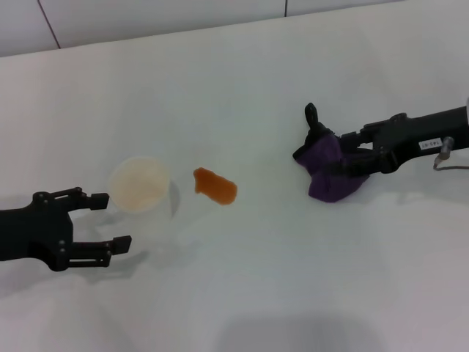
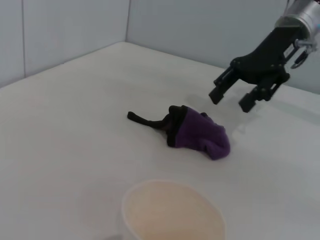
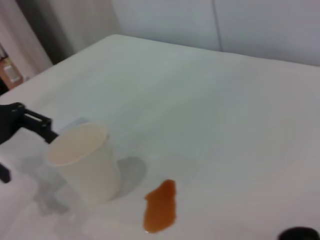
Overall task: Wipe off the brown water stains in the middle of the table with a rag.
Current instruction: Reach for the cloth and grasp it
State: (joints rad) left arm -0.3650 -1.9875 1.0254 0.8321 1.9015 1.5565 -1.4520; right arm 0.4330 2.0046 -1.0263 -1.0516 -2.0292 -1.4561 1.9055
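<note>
The right gripper [image 1: 344, 163] hovers over the rag [image 1: 330, 172] with jaws spread, not yet gripping, well apart from the stain [image 1: 215, 185] at mid-table [image 1: 242, 88]. The left gripper [image 1: 99, 220] waits released beside the cup [image 1: 139, 183]. A shallow pinch could drop the rag, and a wide sweep could topple the cup.

Paper cup [image 2: 172, 212] cut off by left wrist view's edge; brown water stains [image 1: 215, 186] unseen there.

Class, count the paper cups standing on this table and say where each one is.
1. The white paper cup stands upright on the table, beside the brown water stains, just ahead of the left gripper. None looks hidden.
</note>
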